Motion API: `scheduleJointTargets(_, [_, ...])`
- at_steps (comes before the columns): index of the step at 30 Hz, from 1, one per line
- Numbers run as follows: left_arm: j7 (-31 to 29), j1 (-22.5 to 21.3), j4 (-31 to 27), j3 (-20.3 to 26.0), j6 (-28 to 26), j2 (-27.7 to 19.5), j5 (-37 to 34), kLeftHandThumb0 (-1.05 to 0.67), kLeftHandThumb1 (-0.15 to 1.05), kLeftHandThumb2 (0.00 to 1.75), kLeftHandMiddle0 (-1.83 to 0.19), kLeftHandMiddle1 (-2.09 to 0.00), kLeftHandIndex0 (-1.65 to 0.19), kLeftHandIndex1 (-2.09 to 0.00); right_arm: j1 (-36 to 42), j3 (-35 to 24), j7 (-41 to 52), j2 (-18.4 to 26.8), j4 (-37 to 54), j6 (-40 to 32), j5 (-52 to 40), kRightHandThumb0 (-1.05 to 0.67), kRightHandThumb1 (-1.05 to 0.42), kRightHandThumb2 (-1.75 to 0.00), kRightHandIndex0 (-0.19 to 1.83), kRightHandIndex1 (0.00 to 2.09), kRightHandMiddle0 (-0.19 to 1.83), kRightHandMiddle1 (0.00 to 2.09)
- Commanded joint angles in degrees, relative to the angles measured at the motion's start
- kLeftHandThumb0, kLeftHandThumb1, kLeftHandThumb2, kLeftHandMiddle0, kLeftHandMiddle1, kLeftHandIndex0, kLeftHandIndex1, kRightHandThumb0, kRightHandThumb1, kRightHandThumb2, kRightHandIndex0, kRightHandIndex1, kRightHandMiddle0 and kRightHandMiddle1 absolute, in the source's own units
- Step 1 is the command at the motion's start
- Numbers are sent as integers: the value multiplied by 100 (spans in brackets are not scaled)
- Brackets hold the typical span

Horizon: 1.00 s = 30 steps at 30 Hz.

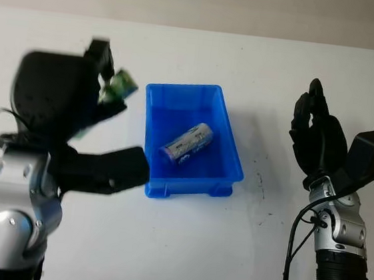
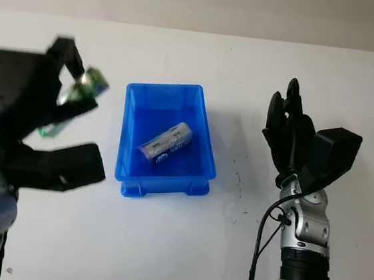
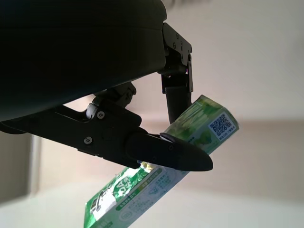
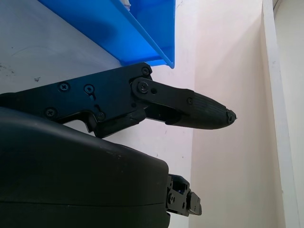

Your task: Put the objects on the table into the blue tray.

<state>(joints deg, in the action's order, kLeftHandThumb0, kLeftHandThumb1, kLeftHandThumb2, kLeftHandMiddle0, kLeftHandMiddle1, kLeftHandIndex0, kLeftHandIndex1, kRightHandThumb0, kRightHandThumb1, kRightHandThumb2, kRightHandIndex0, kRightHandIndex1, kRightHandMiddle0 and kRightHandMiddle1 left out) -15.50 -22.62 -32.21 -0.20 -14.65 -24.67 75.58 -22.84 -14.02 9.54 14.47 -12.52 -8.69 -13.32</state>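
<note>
Now left hand point(image 1: 94, 97) grips green carton point(image 1: 120, 85) beside blue tray point(image 1: 229, 151).

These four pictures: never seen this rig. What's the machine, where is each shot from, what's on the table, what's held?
It is a humanoid robot with two arms, each ending in a black three-finger hand. Two pictures come from its head, looking down at the white table. The other two come from cameras at each wrist.

On the table stands a blue plastic tray with a silver cylindrical can lying inside. The left hand, raised beside the tray, has its fingers closed on a green printed carton. The right hand is open, raised over the table to the tray's other side.
</note>
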Motion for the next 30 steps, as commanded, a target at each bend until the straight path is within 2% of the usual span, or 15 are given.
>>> scheduleJointTargets(1, [223,-256,48,-8,281,-78,-330,-50,105,16,-94,-209,-60,-209,-98,1,-9,3,-3,48,5,-70,-105,-61,-19,0,-19,0])
scheduleJointTargets(4, [297,-496,118,-123,795,-101,-1048,-47,105,10,-99,-209,-67,-209,-118,20,-80,-11,32,23,34,-69,-105,-60,-19,0,-19,0])
scheduleJointTargets(5, [368,-590,209,-168,1020,-126,-1303,-45,104,9,-98,-209,-63,-208,-121,31,-83,-3,37,25,45,-69,-105,-60,-19,0,-19,0])
scheduleJointTargets(8, [719,-906,672,-368,1611,-88,-1832,-39,103,6,-100,-209,-67,-209,-124,28,-74,-5,26,60,38,-68,-105,-61,-19,0,-19,0])
scheduleJointTargets(11, [944,-1168,1068,-578,1882,-33,-1935,-38,101,5,-100,-209,-65,-209,-105,30,-108,-22,66,52,50,-69,-105,-61,-19,0,-19,0])
scheduleJointTargets(15, [685,-1485,1556,-972,1784,185,-1935,-42,104,9,-106,-209,-76,-209,-30,9,-129,-53,151,57,17,-68,-105,-61,-19,0,-19,0])
scheduleJointTargets(17, [627,-1569,1891,-1141,1916,277,-2182,-41,105,14,-104,-209,-75,-209,14,1,-136,-52,183,54,16,-67,-105,-61,-19,0,-19,0])
scheduleJointTargets(21, [1033,-1591,2641,-1578,2342,353,-2149,-37,104,10,-119,-209,-90,-209,109,-15,-149,-52,266,45,22,-67,-105,-62,-19,0,-19,0])
scheduleJointTargets(27, [1170,-1653,3364,-2172,2199,331,-1421,-40,105,11,-113,-209,-80,-209,203,-50,-160,-33,368,-6,-5,-66,-105,-62,-19,0,-19,0])
scheduleJointTargets(30, [1105,-1746,3792,-2176,2315,338,-1703,-43,105,12,-92,-209,-42,-198,238,-30,-179,-28,375,3,29,-66,-105,-62,-19,0,-19,0])
